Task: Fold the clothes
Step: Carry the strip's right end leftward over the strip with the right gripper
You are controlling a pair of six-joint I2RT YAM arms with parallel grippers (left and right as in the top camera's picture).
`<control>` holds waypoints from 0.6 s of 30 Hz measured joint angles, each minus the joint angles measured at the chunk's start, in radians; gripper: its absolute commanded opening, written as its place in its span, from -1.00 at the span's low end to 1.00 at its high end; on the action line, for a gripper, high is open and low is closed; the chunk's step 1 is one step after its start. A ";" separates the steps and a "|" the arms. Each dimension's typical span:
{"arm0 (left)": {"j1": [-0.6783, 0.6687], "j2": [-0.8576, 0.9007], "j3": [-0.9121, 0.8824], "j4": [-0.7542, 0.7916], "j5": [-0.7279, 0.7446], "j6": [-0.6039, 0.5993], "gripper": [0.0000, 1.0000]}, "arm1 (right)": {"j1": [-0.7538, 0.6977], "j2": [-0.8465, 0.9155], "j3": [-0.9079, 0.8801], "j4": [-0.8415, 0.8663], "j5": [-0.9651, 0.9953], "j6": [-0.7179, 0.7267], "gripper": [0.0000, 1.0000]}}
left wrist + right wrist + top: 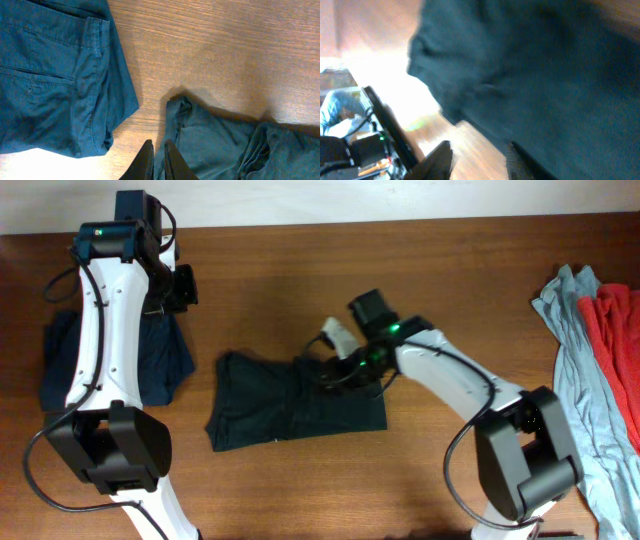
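Of the clothes, a dark garment (280, 405) lies in a rough rectangle at the table's middle, bunched along its top right. My right gripper (335, 370) sits low at that bunched edge. In the right wrist view it (477, 162) is open, bare wood shows between its fingers, and the right finger is above the dark cloth (545, 75). My left gripper (183, 285) hangs at the far left above a folded navy garment (160, 355). Seen from the left wrist, its fingers (157, 160) are shut with nothing in them, between the navy garment (50, 75) and the dark garment's corner (215, 145).
A heap of grey-blue cloth (575, 350) and red cloth (612, 320) lies along the right edge of the wooden table (270, 290). The right arm's base (459, 538) stands at the front right, the left arm's base (110, 445) at the front left.
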 measured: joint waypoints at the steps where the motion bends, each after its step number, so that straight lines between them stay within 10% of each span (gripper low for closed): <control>1: 0.000 0.000 0.000 0.001 0.000 0.000 -0.72 | -0.021 0.000 0.000 -0.010 0.008 0.007 -0.75; 2: 0.000 0.000 0.000 0.001 0.000 0.000 -0.70 | -0.038 0.000 0.000 -0.014 0.018 0.015 -0.73; 4: 0.000 0.000 0.000 0.005 0.000 0.000 -0.68 | -0.047 0.000 0.000 -0.022 0.041 0.041 0.21; 5: 0.000 0.000 0.000 0.007 0.000 0.000 -0.67 | -0.038 0.000 0.000 -0.026 0.050 0.048 0.36; 18: 0.000 0.000 0.000 0.011 0.000 0.012 -0.64 | 0.260 0.014 0.005 -0.033 0.445 -0.040 0.40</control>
